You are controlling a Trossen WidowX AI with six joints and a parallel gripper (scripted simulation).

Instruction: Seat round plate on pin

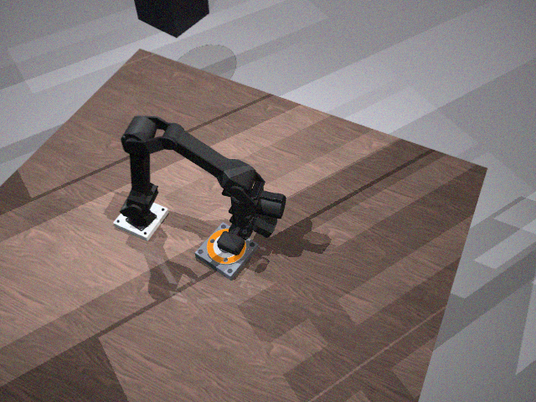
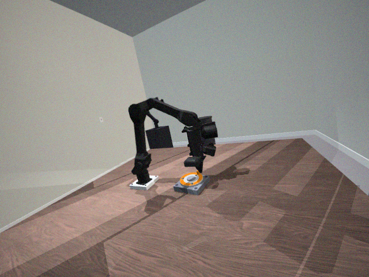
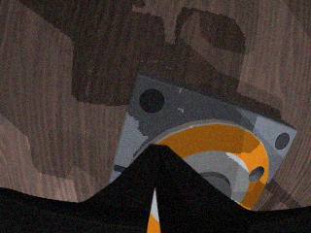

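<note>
The round plate (image 1: 210,249) (image 2: 187,183) (image 3: 214,138), an orange ring with a pale centre, sits around the grey post (image 2: 191,179) (image 3: 219,185) on the grey square base (image 1: 244,260) (image 2: 203,183) (image 3: 194,108). My gripper (image 2: 200,171) (image 3: 156,152) is shut and empty. Its tips are low at the plate's edge, near the small orange tab (image 2: 198,172); whether they touch is unclear. In the wrist view the fingers hide the tab and the nearby plate. I cannot make out the pin or its hole, nor tell whether the plate lies flat.
The arm's white mounting plate (image 1: 162,213) (image 2: 153,180) is bolted beside the base on the wooden table (image 1: 260,368) (image 2: 208,250). A black box (image 1: 172,15) (image 2: 159,137) stands away from the base. Dark shadows cross the table around the arm.
</note>
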